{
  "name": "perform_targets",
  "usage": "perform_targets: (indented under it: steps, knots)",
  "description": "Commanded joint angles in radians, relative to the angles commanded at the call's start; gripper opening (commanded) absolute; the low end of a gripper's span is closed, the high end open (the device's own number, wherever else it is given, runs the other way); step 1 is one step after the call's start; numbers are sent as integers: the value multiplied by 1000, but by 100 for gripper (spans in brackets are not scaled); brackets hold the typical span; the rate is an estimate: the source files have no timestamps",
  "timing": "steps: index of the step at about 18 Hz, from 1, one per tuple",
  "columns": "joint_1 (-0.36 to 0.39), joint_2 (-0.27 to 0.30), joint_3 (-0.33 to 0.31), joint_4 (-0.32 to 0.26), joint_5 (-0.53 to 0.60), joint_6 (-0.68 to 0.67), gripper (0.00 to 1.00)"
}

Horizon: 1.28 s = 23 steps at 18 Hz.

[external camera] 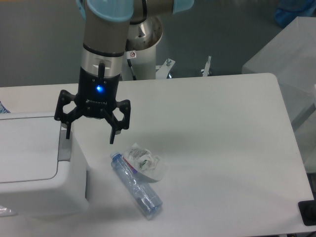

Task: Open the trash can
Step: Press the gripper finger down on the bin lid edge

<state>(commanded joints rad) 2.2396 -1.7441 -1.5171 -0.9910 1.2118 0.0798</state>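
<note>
Camera view: open black two-finger gripper [89, 137] above boxy white plastic trash can [39, 173]; stiff, probably light; press grey tab [63, 146].

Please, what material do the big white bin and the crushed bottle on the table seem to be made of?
The large boxy white trash can looks like moulded plastic with a matte finish: rounded corners, soft even shading, and a grey push tab set in the lid edge. The crushed clear bottle seems to be thin transparent plastic: the table shows through it, it is creased, and it carries a blue cap and a crumpled label.
</note>
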Motion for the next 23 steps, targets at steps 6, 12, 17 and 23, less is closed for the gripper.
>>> perform_targets:
  steps: [6,12,17,23]
  knots:
    - [-6,-11,-3,0,0,0,100]
    - [-9,-18,-3,0,2,0,100]
    - [-9,-25,-2,2,2,0,100]
    - [-9,-29,-2,2,2,0,100]
